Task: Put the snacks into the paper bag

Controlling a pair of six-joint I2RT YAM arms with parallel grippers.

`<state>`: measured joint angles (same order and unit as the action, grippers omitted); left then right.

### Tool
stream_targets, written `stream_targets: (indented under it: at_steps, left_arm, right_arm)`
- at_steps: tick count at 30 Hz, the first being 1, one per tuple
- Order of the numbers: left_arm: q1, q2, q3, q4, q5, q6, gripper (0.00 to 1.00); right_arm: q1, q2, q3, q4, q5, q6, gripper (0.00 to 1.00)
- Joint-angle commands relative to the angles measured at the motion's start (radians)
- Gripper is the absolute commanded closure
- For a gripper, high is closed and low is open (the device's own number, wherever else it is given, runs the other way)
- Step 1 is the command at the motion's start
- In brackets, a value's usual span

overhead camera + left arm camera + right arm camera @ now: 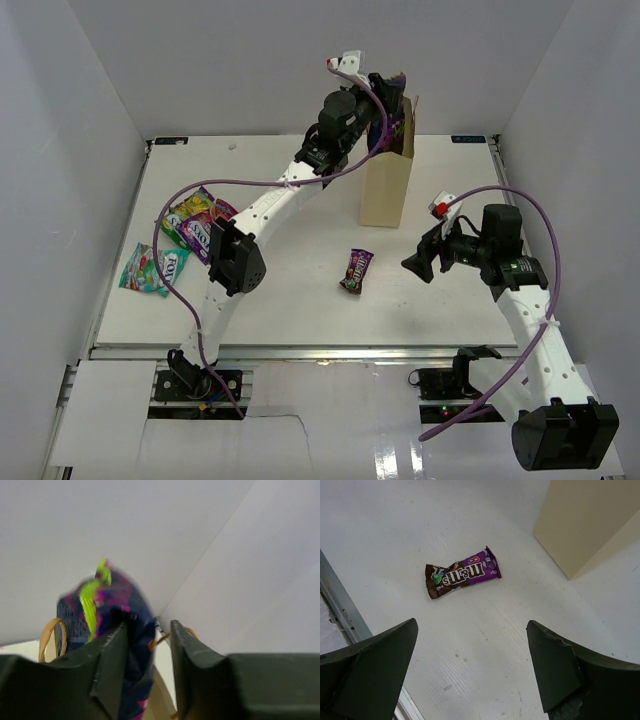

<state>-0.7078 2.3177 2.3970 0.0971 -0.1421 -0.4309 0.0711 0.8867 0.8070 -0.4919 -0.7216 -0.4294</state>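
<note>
Left gripper (149, 626) is up over the mouth of the paper bag (385, 195). Its jaws are apart, with bare gap showing between one finger and the large dark purple packet (112, 615). So the packet looks loose, not pinched. It is blurred, sitting at the bag mouth between the loop handles (50, 636).

Right gripper (471, 625) has jaws wide apart and holds nothing. It hovers over the small dark brown packet (462, 572), which lies flat on the surface (300, 310) just in front of the bag, apart from it.

The pink multicolour candy bag (200, 222) and the teal-white packet (152, 268) lie well off to the bag's left-front, close to each other. A yellow-green packet lies beside them.

Handling, judged:
- Brown packet is light, with glossy, slippery film and lumpy loose candy inside, so it gives.
- Best hold is probably across the narrow width at the middle, jaws pressed down to the surface. The crimped ends are thin and could slip out.
- The bag is light paper standing upright with its mouth open; a nudge could tip it.
</note>
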Motion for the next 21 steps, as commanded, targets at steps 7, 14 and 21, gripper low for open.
stream_targets:
  at_steps: [7,14,21]
  left_arm:
    - [-0.012,-0.093,0.054,0.158,0.005,-0.011,0.35]
    - [-0.010,-0.263,-0.089,0.142,0.073,0.049,0.34]
    - [-0.012,-0.781,-0.721,0.061,-0.075,0.205,0.26]
  right_arm:
    - [-0.001,-0.008,-0.005,-0.005,-0.137,-0.089,0.05]
    - [0.140,0.134,0.003,0.002,0.027,-0.053,0.07]
    - [0.332,0.277,-0.042,0.226,0.497,0.583,0.02]
